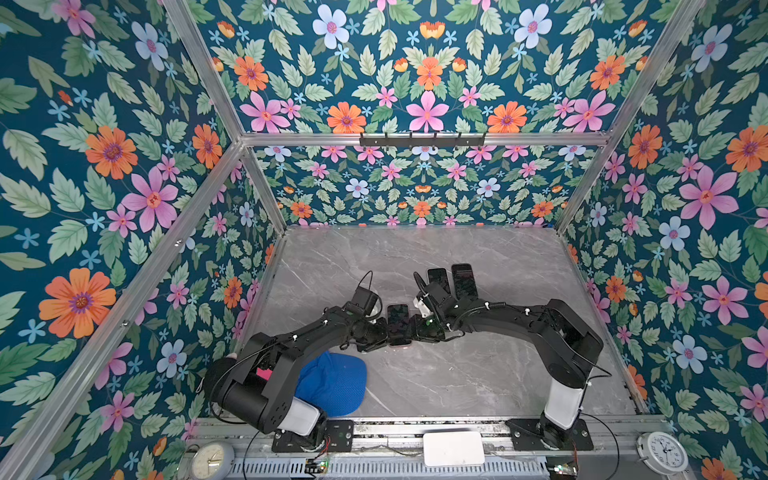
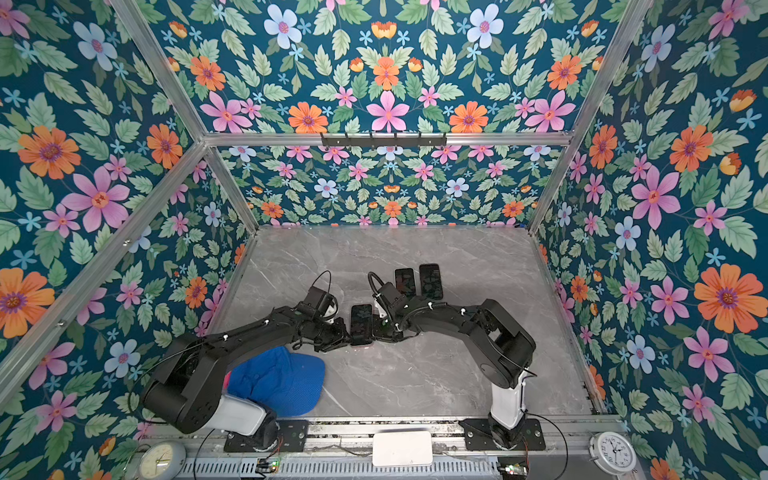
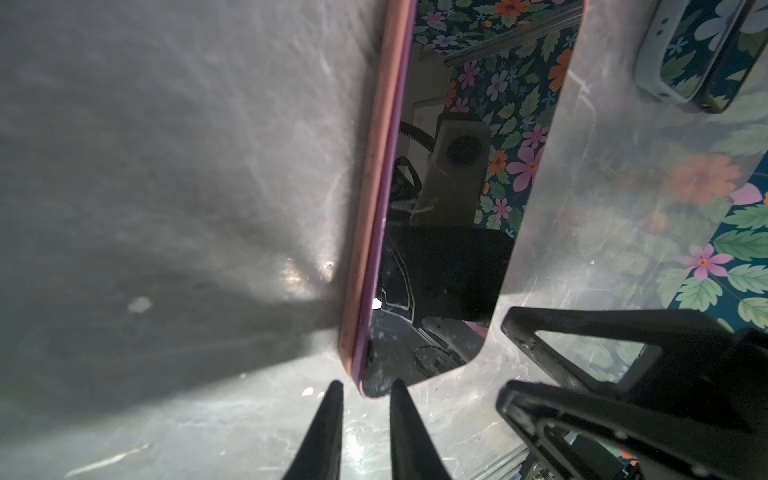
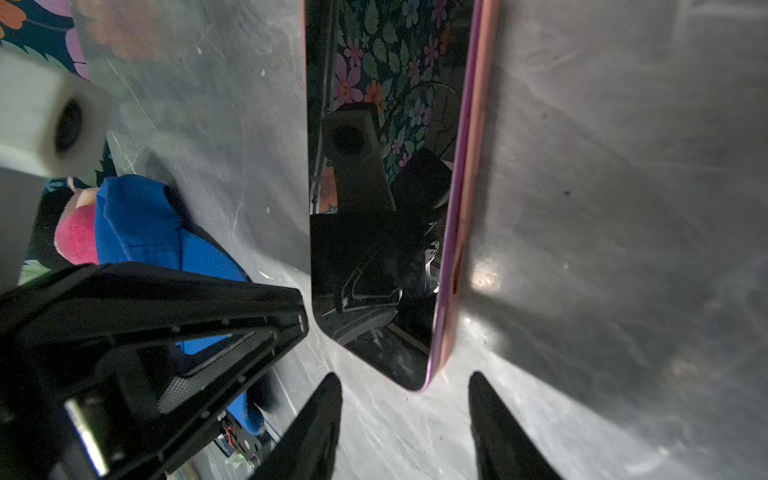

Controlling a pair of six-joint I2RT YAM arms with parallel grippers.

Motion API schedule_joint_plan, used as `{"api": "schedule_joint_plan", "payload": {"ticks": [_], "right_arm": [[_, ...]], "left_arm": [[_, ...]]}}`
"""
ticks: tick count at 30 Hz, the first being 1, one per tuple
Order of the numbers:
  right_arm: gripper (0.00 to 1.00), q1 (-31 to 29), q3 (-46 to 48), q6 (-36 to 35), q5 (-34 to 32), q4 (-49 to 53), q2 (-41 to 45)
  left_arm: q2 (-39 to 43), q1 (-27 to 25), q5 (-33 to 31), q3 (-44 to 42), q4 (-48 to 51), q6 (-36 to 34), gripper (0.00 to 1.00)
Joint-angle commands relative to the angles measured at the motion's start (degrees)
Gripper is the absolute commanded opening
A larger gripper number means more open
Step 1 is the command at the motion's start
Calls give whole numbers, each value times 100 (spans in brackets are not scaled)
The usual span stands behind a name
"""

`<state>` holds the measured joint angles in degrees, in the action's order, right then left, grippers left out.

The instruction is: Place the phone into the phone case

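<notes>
Both the left arm (image 1: pixel 291 345) and the right arm (image 1: pixel 540 320) are matte black, built of blocky links with rounded joint housings; farthest from each tool sits a glossy white shell (image 1: pixel 563 401) on a black base plate (image 1: pixel 523 434) dotted with screws. Just behind the tool a black cable (image 1: pixel 419 282) loops free, pinned with white ties (image 1: pixel 484 306); the left gripper (image 3: pixel 365 386) ends in slim black fingers (image 3: pixel 328 424) tapering to points.
</notes>
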<state>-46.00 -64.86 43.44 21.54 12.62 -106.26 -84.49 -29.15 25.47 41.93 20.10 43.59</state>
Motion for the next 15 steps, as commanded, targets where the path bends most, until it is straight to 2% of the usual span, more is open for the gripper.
{"api": "schedule_joint_plan", "payload": {"ticks": [1,15], "right_arm": [[50,-6,-43,7,69,-67,-41],[50,-12,-79,7,164,-121,-121]], "left_arm": [[-61,-12,-62,86,92,-88,23],[-310,-74,-113,201,117,-185,18]]}}
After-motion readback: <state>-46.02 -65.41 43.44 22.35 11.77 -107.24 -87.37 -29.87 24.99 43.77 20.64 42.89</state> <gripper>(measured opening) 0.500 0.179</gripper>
